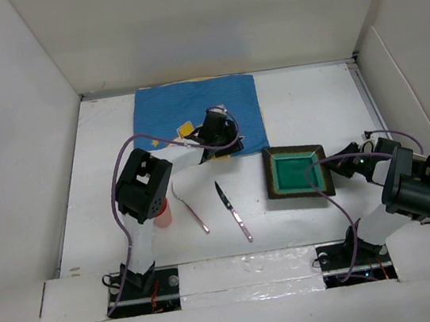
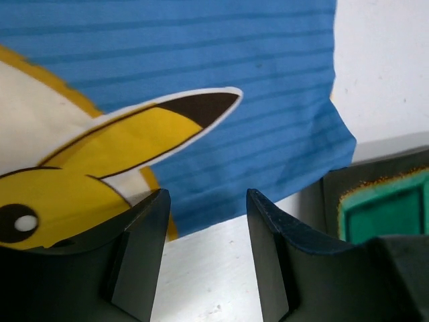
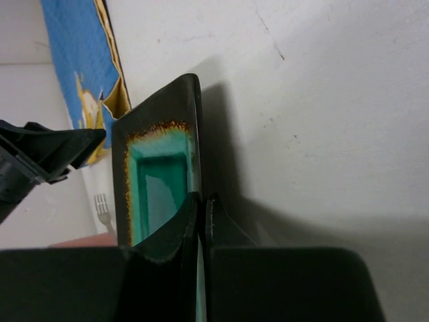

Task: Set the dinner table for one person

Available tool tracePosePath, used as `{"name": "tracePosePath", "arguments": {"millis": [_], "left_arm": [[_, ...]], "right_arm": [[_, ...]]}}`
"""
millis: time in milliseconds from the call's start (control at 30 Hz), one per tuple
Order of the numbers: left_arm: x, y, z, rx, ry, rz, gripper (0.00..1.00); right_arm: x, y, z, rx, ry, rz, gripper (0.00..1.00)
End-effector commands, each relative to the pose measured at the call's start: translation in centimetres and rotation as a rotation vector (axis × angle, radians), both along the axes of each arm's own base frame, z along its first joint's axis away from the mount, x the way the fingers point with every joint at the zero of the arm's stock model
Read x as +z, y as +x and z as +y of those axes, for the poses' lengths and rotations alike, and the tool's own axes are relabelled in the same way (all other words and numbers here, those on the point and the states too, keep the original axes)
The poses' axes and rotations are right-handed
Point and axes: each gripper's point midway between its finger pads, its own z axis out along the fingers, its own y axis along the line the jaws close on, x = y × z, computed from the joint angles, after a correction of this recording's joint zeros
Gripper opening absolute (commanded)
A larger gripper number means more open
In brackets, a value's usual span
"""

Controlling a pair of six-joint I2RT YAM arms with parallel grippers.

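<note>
The white dinner table [image 1: 310, 99] carries a blue placemat [image 1: 168, 111] with a yellow cartoon print at the back. My left gripper [image 1: 224, 140] is open and empty, hovering low over the placemat's near right edge; the left wrist view shows the placemat [image 2: 255, 80] just past the gripper [image 2: 208, 201], with bare table between the jaws. A square dark plate [image 1: 296, 169] with a teal centre lies right of centre. My right gripper [image 1: 343, 160] is shut on its right rim; in the right wrist view the gripper [image 3: 203, 201] pinches the plate's [image 3: 157, 181] edge.
A fork [image 1: 191, 206] and a knife [image 1: 232, 210] lie on the table in front of the placemat. A red cup [image 1: 161, 215] stands under the left arm. White walls enclose the table on three sides. The plate's corner [image 2: 382, 208] shows right of the left gripper.
</note>
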Motion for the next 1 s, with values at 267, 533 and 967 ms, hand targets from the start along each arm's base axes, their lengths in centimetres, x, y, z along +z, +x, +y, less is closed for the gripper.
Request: {"name": "tracePosePath", "arguments": {"millis": [267, 533, 967], "left_arm": [[-0.6, -1.9, -5.6, -0.09, -0.088, 0.052, 0.45], [5.7, -1.4, -7.8, -0.099, -0.121, -0.056, 0.45], [26.2, -2.0, -0.5, 0.019, -0.328, -0.383, 0.47]], "right_arm": [[7.3, 2.9, -1.7, -0.092, 0.023, -0.248, 0.0], [14.2, 4.5, -2.3, -0.061, 0.02, -0.359, 0.0], [23.8, 5.6, 1.3, 0.085, 0.139, -0.567, 0.0]]}}
